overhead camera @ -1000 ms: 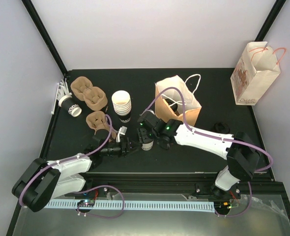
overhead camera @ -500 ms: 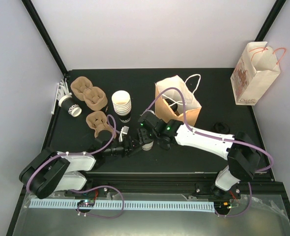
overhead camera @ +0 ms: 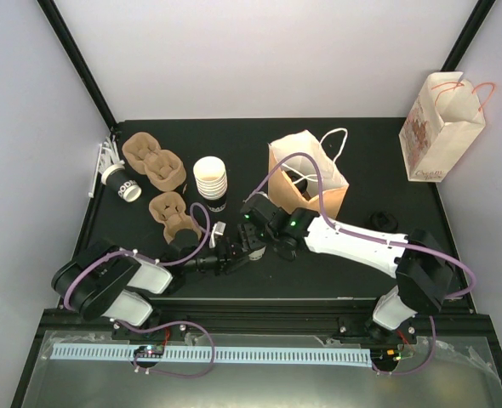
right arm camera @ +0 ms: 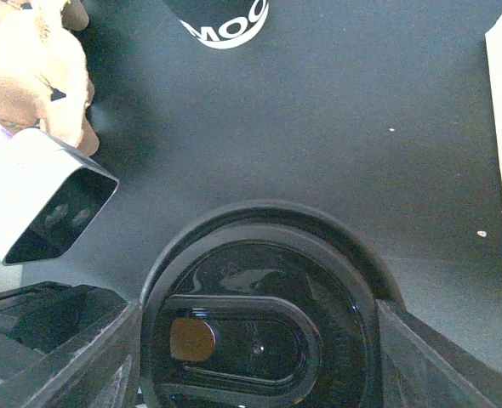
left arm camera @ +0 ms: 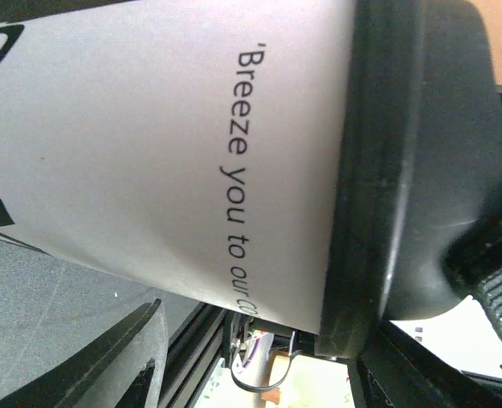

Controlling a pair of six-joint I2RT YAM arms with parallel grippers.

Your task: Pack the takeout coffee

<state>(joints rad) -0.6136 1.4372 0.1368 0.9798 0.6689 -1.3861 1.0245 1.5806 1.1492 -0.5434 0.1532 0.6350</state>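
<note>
Obs.: the lidded cup stands mid-table, near the front of the open brown paper bag. Its long axis is upright: the right wrist camera looks straight down onto the black lid.

Right gripper is directly above the cup. Its fingers sit against opposite sides of the lid rim with no gap showing, so I judge it clamped there. Whether the base is on the table cannot be told.

Left gripper comes in low from the cup's left, wrist rolled, with the cup wall filling its camera. Its jaws are apart: the left finger in view is clear of the wall, the right one up at the lid rim.

Right arm reaches leftward from its base, wrist bent over the cup. It has the grip, and the bag is on its side, so the carry should fall to it. The move needed is up, then back and right, over the bag's mouth.
</note>
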